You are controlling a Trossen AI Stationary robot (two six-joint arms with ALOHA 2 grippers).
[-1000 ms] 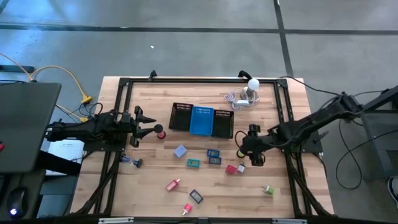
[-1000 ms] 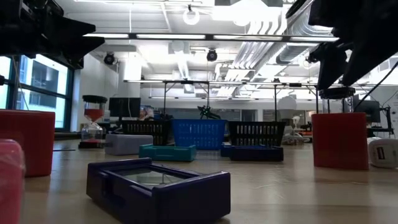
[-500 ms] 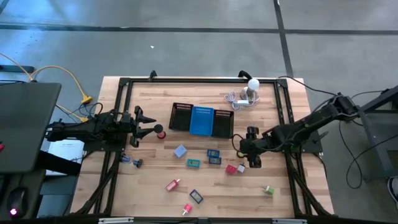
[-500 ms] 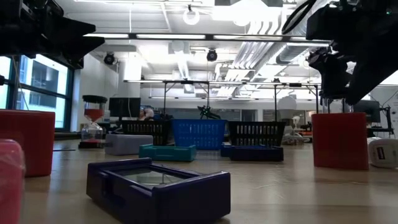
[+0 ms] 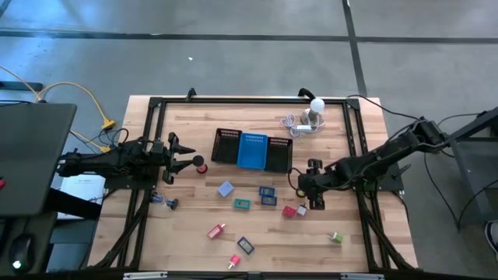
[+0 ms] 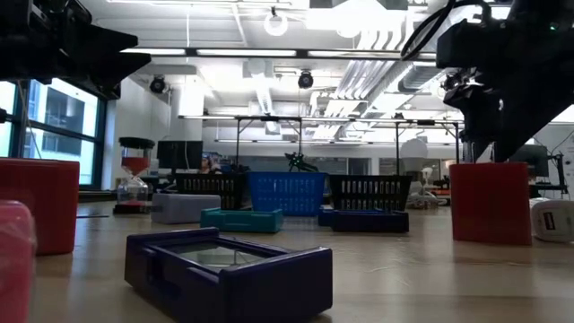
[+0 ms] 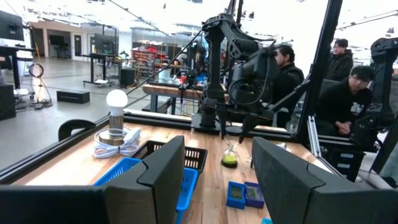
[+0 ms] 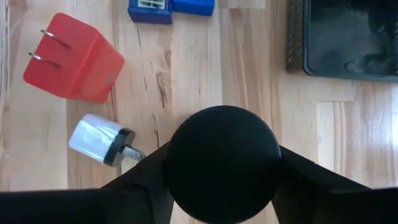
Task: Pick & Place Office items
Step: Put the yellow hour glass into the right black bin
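The right gripper [image 5: 306, 189] is clamping a round black disc [image 8: 222, 163] above the wooden desk [image 5: 194, 218], hovering just beside the red plug-shaped block [image 8: 74, 58] and small white plug piece [image 8: 99, 139]. The left gripper [image 5: 184, 156] is waiting with fingers apart near the red spool [image 5: 201, 165], left of the black mesh tray [image 5: 226, 146].

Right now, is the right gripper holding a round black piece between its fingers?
Yes: in the right wrist view a round black piece sits between the right gripper's fingers, above the wooden table.
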